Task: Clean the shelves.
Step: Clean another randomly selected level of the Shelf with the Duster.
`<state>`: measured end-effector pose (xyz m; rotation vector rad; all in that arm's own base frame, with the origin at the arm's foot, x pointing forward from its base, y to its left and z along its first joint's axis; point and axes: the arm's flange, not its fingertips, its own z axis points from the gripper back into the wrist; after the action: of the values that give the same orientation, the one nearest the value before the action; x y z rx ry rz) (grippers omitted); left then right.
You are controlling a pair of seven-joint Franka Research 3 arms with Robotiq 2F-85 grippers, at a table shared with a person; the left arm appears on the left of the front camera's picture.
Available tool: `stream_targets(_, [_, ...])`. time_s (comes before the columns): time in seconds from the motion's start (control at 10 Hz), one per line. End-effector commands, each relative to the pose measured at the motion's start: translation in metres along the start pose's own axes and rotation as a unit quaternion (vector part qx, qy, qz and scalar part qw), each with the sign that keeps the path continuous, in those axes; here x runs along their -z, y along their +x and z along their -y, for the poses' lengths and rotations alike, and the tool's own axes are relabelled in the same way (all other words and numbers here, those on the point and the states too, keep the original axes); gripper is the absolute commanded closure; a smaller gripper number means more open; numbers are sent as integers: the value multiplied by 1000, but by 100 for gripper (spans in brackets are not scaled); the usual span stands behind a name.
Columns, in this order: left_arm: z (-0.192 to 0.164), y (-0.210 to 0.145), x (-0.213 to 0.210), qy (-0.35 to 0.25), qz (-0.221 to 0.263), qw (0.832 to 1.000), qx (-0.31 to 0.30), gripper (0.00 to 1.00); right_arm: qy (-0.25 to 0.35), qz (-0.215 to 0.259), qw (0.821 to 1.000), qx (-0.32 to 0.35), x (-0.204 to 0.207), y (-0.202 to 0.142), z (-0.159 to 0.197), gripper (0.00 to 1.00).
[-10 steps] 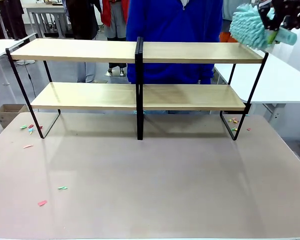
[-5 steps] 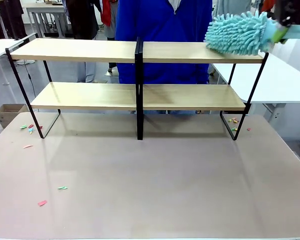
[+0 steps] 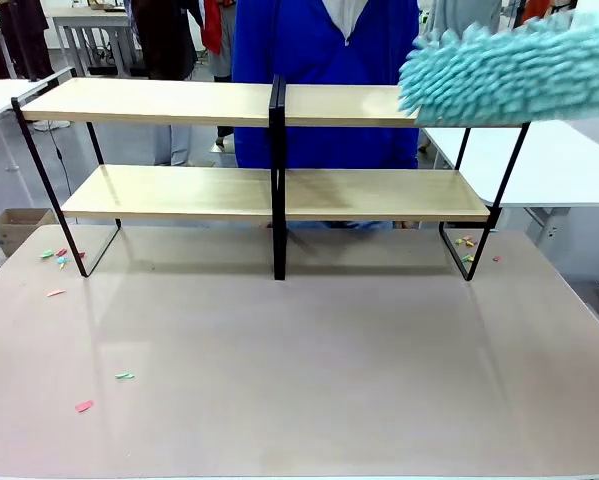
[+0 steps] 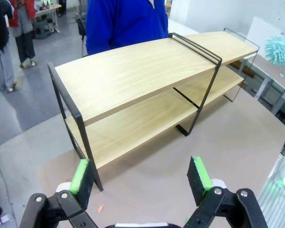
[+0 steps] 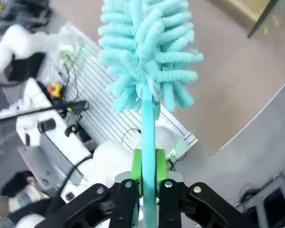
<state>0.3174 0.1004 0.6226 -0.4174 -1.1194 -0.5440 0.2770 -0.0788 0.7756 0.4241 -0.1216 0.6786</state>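
Our right gripper [image 5: 148, 178] pinches the teal handle of the duster [image 5: 149, 52], whose fluffy head is in the air off the right end of the shelves. Our left gripper [image 4: 140, 178] hangs spread before the shelves' left end.

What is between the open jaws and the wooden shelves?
Just bare brown tabletop. In the left wrist view, nothing sits between the left gripper and the shelves.
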Motion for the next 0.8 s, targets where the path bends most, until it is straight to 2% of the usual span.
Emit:
stream_targets(0.0, [1,1,-1,5,-7,1000,-4,0,56,72,991,-99,-24,-50,18,88])
stream_targets(0.3, [1,1,-1,5,-7,1000,-4,0,103,191,963,-158,-26,-109,62,88])
stream_targets(0.4, [1,1,-1,5,-7,1000,-4,0,102,268,949,-130,-24,-120,73,88])
stream_targets(0.5, [1,1,-1,5,-7,1000,-4,0,111,326,929,-131,-20,-130,81,88])
stream_targets(0.6, [1,1,-1,5,-7,1000,-4,0,78,208,967,-125,-34,-127,66,88])
stream_targets(0.7, [1,1,-1,5,-7,1000,-4,0,78,208,967,-125,-34,-127,66,88])
